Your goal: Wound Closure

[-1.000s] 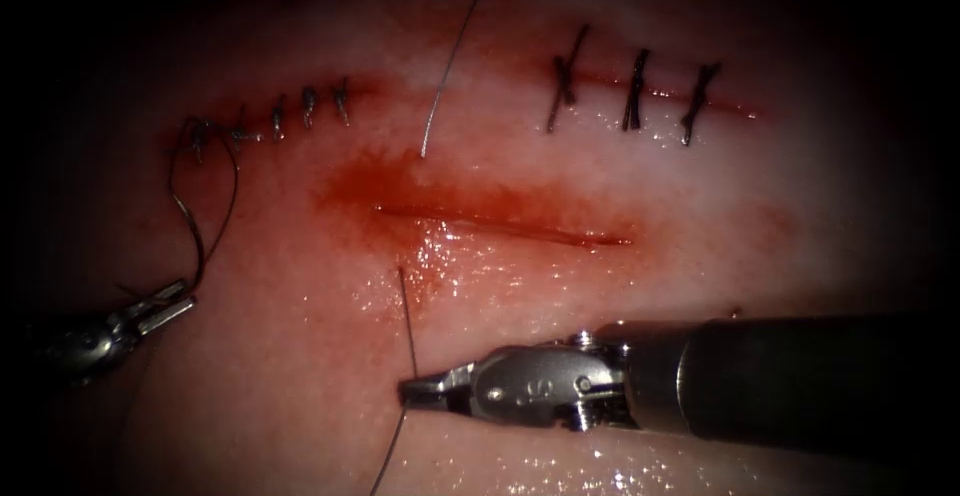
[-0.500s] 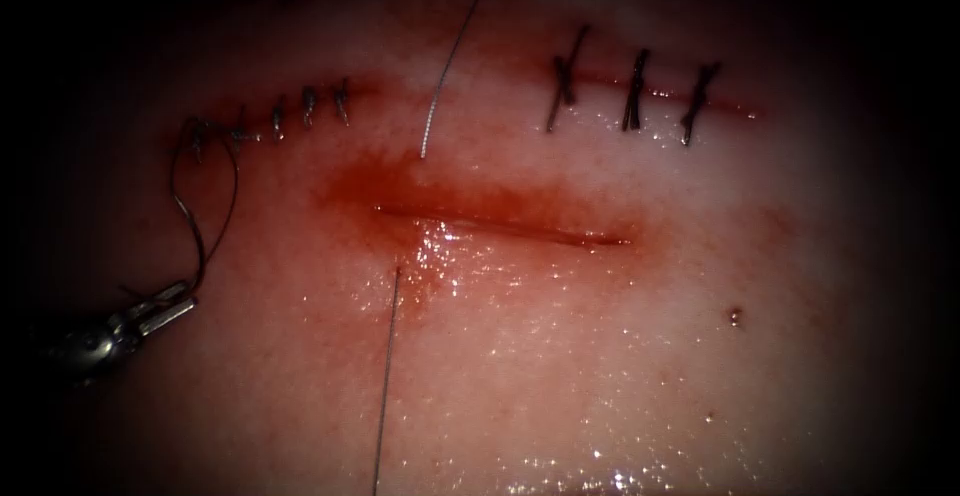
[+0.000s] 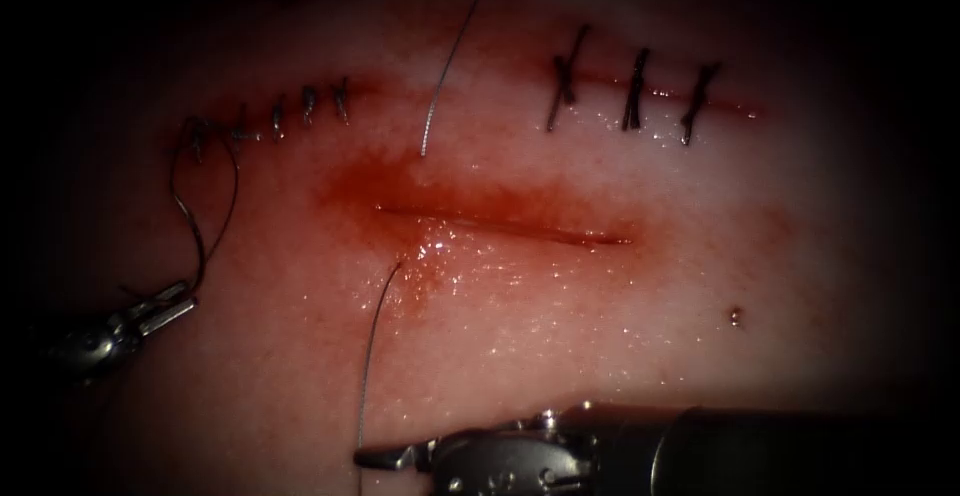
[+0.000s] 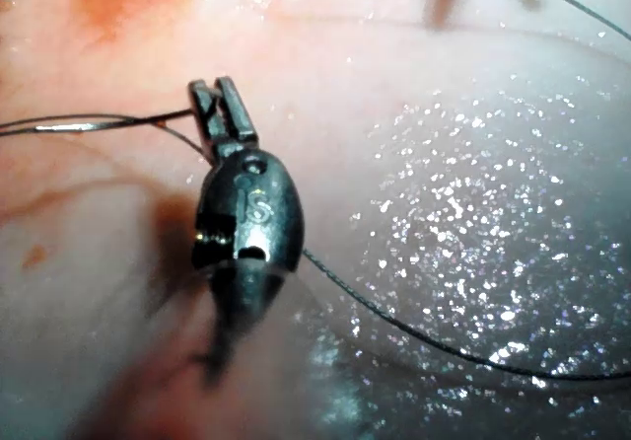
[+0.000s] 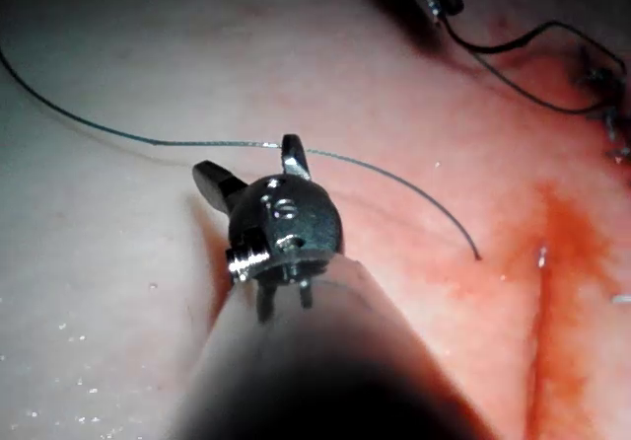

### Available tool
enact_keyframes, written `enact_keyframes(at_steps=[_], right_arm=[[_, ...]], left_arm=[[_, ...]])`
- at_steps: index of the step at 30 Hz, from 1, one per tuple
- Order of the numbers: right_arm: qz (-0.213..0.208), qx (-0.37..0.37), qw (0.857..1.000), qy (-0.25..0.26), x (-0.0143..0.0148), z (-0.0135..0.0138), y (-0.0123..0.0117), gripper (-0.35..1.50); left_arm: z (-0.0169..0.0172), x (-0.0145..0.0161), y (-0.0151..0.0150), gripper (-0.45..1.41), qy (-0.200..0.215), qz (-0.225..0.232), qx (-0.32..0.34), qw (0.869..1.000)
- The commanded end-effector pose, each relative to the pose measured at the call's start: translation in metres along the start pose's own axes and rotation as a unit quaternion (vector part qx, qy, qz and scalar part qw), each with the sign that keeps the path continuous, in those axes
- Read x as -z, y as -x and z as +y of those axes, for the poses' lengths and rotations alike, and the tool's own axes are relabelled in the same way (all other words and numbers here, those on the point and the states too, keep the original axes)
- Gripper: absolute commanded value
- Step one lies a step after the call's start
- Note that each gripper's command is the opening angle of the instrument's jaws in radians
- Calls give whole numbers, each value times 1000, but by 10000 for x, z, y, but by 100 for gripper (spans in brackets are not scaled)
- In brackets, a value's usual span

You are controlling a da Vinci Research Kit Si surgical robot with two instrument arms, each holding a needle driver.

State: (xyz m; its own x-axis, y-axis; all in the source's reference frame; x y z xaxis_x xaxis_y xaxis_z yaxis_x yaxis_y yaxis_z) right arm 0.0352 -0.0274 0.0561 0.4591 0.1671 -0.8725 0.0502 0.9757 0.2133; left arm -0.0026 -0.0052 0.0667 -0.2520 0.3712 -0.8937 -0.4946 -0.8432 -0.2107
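Observation:
The open cut [image 3: 500, 224] runs across the middle of the tissue, ringed by red fluid [image 3: 380, 188]. A thread rises from the bottom edge and enters the tissue just below the cut's left end. My right tool [image 3: 378, 455] lies along the bottom edge with its tips at that thread. Seen close, the right tool [image 5: 254, 166] has its jaws open, with the thread [image 5: 394, 176] crossing just past their tips and nothing gripped. At the far left, my left tool [image 3: 170, 302] is shut on the curved needle, whose thread loops by the stitched line; the left wrist view shows the left tool [image 4: 216, 91] clamped on the needle.
A stitched line [image 3: 300, 106] lies at the upper left. Three dark stitches [image 3: 635, 91] close another cut at the upper right. A thread runs down from the top into the tissue above the open cut. A small dark spot [image 3: 736, 316] marks the tissue at the right.
One second ago the right tool was shut on the thread below the cut. It then left the picture, and now it lies lower with jaws open. The thread now curves. The left tool has not moved.

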Motion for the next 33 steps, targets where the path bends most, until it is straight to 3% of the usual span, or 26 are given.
enact_keyframes(at_steps=[1,8,17,23,25,26,28,33], right_arm=[[4,0,1000,11,-3,17,7,99],[-4,-4,1000,31,-19,70,32,91],[-15,3,999,42,-52,113,76,83],[-18,3,999,47,-51,135,93,49],[-19,3,999,49,-51,139,98,29],[-19,4,999,50,-52,140,99,15],[-20,7,999,50,-54,140,103,-35],[-21,10,999,38,-58,136,107,-35]], left_arm=[[10,-4,7,-45,1,-1,1,1000],[10,-4,7,-45,2,0,1,1000],[10,-4,7,-45,3,1,1,1000],[11,-4,8,-45,3,1,1,1000],[11,-4,8,-45,3,1,1,1000],[11,-4,8,-45,3,1,1,1000],[11,-5,8,-45,3,1,1,1000],[12,-5,8,-45,3,1,1,1000]])
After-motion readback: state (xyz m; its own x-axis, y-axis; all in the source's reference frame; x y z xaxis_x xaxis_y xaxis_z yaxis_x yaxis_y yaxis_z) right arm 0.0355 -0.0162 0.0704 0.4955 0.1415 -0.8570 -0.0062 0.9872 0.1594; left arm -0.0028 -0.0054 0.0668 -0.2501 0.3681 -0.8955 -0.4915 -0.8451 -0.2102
